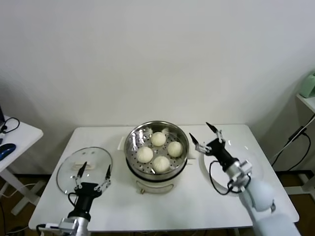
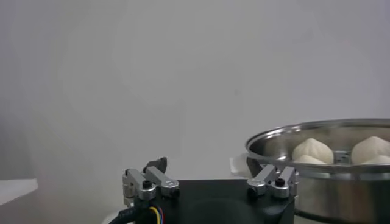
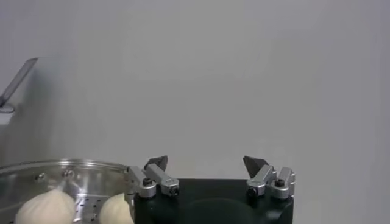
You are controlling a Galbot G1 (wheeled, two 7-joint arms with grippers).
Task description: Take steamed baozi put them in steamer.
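The steamer (image 1: 132,142) stands mid-table on its white base, and several cream-white baozi (image 1: 158,138) lie on its perforated bottom. My right gripper (image 1: 202,132) hovers open and empty just right of the steamer's rim, above the white plate (image 1: 203,166). In the right wrist view the gripper (image 3: 206,162) holds nothing, with the steamer (image 3: 61,167) and two baozi (image 3: 46,207) off to one side. Open and empty too, my left gripper (image 1: 93,173) hovers high at the front left by the glass lid. The left wrist view shows its gripper (image 2: 207,164) with the steamer (image 2: 329,140) and baozi (image 2: 312,149) beyond.
A round glass lid (image 1: 69,172) lies flat on the table's left part. A side table with a blue mouse (image 1: 6,150) and a cable stands further left. At the far right are a shelf with a green object (image 1: 307,83) and hanging cables.
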